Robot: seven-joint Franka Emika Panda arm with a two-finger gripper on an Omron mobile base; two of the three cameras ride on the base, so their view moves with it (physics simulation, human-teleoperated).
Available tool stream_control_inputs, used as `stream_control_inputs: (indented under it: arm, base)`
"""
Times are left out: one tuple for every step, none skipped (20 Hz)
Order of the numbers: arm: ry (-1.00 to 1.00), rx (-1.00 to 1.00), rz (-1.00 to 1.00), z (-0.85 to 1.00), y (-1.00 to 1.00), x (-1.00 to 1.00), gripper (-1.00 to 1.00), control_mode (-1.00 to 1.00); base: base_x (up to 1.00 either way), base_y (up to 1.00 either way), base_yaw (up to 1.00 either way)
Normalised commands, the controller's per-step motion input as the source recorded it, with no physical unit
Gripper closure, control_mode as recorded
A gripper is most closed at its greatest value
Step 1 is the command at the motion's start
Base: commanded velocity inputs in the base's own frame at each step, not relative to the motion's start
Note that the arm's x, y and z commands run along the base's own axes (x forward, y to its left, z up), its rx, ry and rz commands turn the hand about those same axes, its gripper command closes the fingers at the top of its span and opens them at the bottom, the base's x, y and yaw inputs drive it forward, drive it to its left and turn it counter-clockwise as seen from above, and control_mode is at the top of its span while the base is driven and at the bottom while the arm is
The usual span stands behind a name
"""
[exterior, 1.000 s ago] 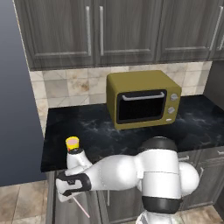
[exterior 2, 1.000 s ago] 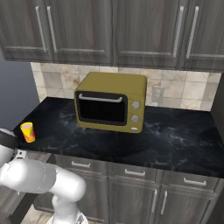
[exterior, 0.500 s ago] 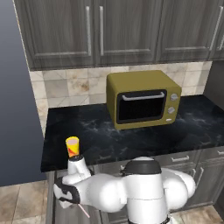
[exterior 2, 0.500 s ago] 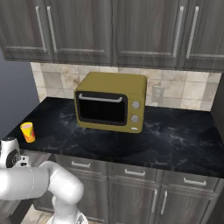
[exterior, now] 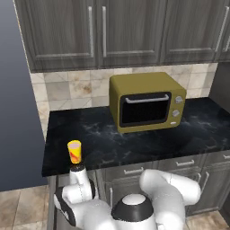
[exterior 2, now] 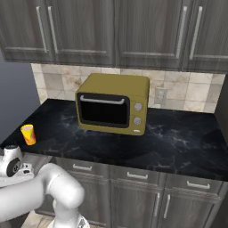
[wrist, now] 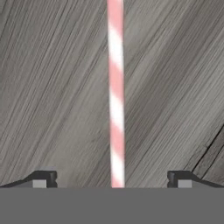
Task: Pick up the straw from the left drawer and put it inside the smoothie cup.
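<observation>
**Arm has dropped to the drawer; straw sits between open fingers**

Start at the left of the left base view: over the last second your arm has folded down from beside the bench edge to well below it, and the wrist now sits low under the smoothie cup. A second ago a pale stick showed beneath the hand in that view; now the white body covers that spot. Your base has not driven, since the microwave and the cabinets hold the same place in both base views. I read this as the end of the descent into the left drawer, with the grasp not yet made.

Moving right, the cup stands upright near the front left corner of the bench, well apart from the microwave. In the right base view the cup is at the far left and your wrist is just below and left of it.

In the hand view, the gripper has its fingers wide apart, one at each lower corner. The straw, striped pink and white, lies on the grey wood grain of the drawer floor and runs straight up the middle, centred between them. Neither finger touches it. You hold nothing yet; closing here looks well lined up, though a stick this thin may roll.
</observation>
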Motion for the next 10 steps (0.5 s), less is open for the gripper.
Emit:
stream_control_inputs:
  arm:
    - [0.0,-0.05,0.0,-0.48,0.16,-0.03,-1.0,-1.0]
    - [0.0,-0.07,0.0,-0.56,0.17,-0.06,-1.0,-1.0]
    - [0.0,-0.06,0.0,-0.57,0.2,-0.02,-1.0,-1.0]
    - [0.0,-0.06,0.0,-0.66,0.21,-0.06,1.0,-1.0]
    - [0.0,-0.04,0.0,-0.63,0.28,-0.11,1.0,-1.0]
    - [0.0,0.0,0.0,-0.56,0.22,-0.18,1.0,-1.0]
    - [0.0,0.0,0.0,-0.48,0.14,-0.16,1.0,-1.0]
    - [0.0,0.0,0.0,-0.43,0.11,-0.18,1.0,-1.0]
    - [0.0,0.02,0.0,-0.48,0.11,-0.25,1.0,-1.0]
    - [0.0,0.04,0.0,-0.46,0.21,-0.17,1.0,-1.0]
  base:
    - [0.0,0.0,0.0]
    - [0.0,0.0,0.0]
    - [0.0,0.0,0.0]
    - [0.0,0.0,0.0]
    - [0.0,0.0,0.0]
    - [0.0,0.0,0.0]
    - [0.0,0.0,0.0]
    - [0.0,0.0,0.0]
    - [0.0,0.0,0.0]
    - [0.0,0.0,0.0]
